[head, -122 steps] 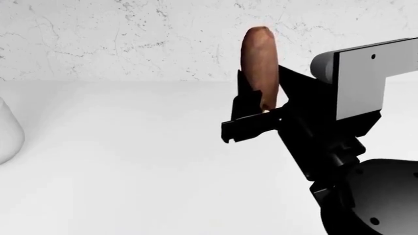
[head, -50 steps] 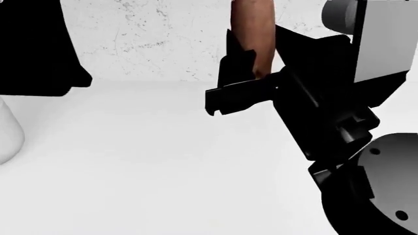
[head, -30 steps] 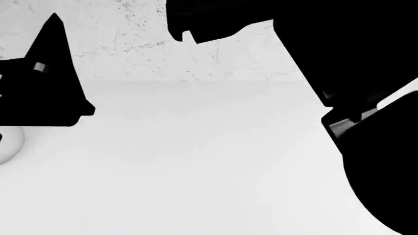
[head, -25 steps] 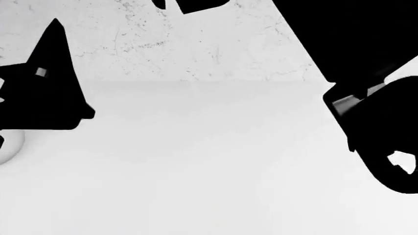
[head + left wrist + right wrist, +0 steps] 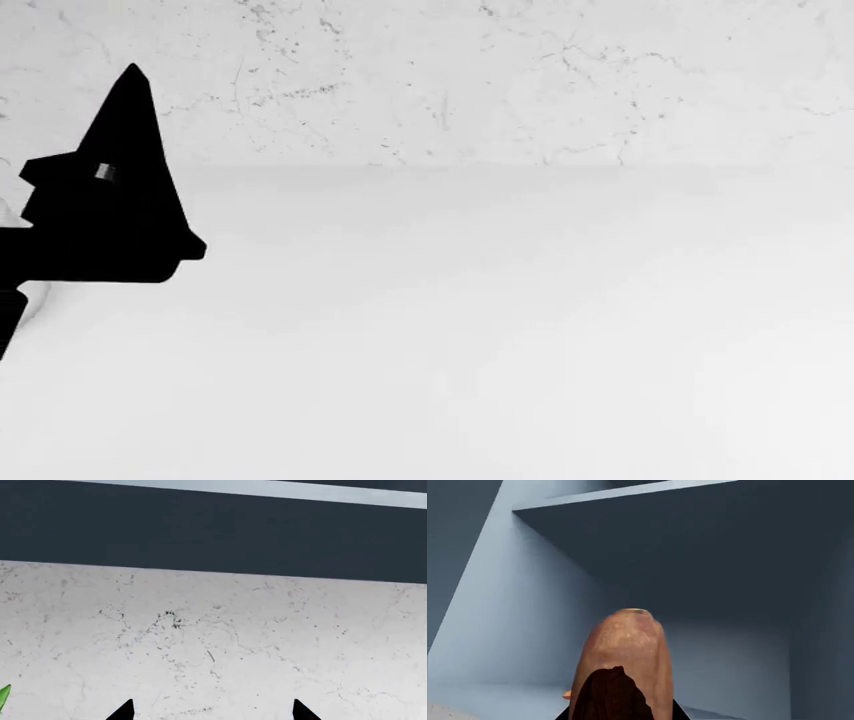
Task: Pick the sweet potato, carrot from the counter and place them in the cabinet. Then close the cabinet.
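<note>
Presently the sweet potato [image 5: 626,665] stands upright in the right jaws, gripped at its lower end, facing the open cabinet [image 5: 707,570]. Looks firm, smooth and top-heavy; a mid-body hold would steady it. Left jaws spread, empty.

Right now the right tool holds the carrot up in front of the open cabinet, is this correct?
Not quite. The right wrist view shows the reddish-brown sweet potato in the right tool, not the carrot. The rest holds: it is raised before the open cabinet, whose shelf interior is visible.
</note>
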